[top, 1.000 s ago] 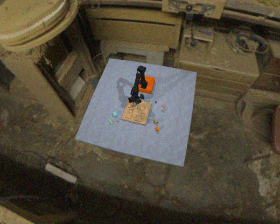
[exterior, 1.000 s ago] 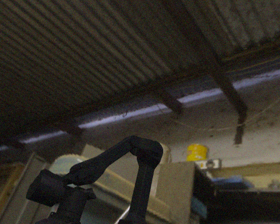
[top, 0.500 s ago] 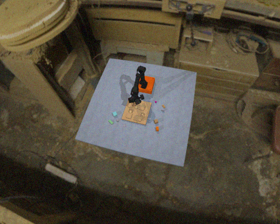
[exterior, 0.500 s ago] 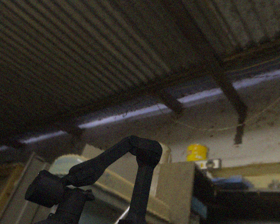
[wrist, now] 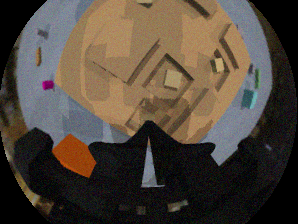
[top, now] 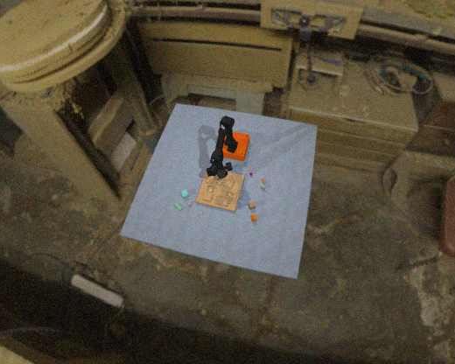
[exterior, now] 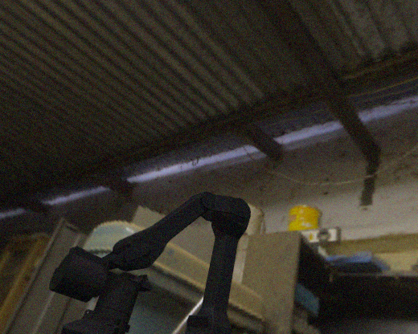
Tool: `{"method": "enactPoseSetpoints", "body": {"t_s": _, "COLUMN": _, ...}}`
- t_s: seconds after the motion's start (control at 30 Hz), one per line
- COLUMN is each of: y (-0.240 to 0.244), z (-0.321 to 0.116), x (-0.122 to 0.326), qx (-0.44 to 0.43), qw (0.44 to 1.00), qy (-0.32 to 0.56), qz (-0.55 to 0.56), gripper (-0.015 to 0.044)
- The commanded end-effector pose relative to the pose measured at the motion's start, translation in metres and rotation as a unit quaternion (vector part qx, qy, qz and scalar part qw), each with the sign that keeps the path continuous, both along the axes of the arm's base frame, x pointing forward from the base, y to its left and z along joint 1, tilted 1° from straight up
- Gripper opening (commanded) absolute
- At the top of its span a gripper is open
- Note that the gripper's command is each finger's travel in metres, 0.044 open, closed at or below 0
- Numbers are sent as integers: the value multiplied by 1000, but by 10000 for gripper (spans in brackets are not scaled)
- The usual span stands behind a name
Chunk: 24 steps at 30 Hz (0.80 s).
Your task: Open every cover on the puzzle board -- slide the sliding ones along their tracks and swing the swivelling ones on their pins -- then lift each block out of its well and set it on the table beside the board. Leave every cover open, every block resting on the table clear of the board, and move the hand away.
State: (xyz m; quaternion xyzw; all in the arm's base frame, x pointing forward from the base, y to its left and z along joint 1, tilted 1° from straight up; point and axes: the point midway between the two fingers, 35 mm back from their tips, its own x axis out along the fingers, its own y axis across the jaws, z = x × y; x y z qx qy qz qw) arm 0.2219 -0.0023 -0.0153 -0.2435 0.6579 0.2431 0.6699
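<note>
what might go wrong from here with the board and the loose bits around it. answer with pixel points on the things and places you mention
The gripper (wrist: 148, 123) (top: 217, 172) is shut and low at the puzzle board's (wrist: 117, 30) (top: 204, 200) edge, so a sideways move might catch a raised track or nudge the board. Reaching past the left or right sides, it could knock the cyan block (wrist: 249, 99) (top: 185, 193) or the magenta block (wrist: 48, 85) (top: 250, 174), both lying loose beside the board.

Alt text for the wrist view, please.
A closed black gripper points at a wooden puzzle board, where pale blocks sit in recessed wells; an orange box shows at lower left, a magenta block at left and a teal one at right.
</note>
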Motion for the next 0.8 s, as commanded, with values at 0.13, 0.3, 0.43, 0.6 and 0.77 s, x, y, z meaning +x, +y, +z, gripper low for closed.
{"method": "enactPoseSetpoints", "body": {"t_s": 0.13, "y": 3, "z": -4, "x": 3, "qx": 2, "qw": 1000, "qy": 1, "qz": 3, "gripper": 0}}
{"method": "enactPoseSetpoints", "body": {"t_s": 0.3, "y": 3, "z": -4, "x": 3, "qx": 2, "qw": 1000, "qy": 1, "qz": 3, "gripper": 0}}
{"method": "enactPoseSetpoints", "body": {"t_s": 0.43, "y": 3, "z": -4, "x": 2, "qx": 2, "qw": 1000, "qy": 1, "qz": 3, "gripper": 0}}
{"method": "enactPoseSetpoints", "body": {"t_s": 0.6, "y": 3, "z": -3, "x": 2, "qx": 3, "qw": 997, "qy": 2, "qz": -83, "gripper": 0}}
{"method": "enactPoseSetpoints", "body": {"t_s": 0.77, "y": 2, "z": 2, "x": 2, "qx": 6, "qw": 951, "qy": 3, "qz": -308, "gripper": 0}}
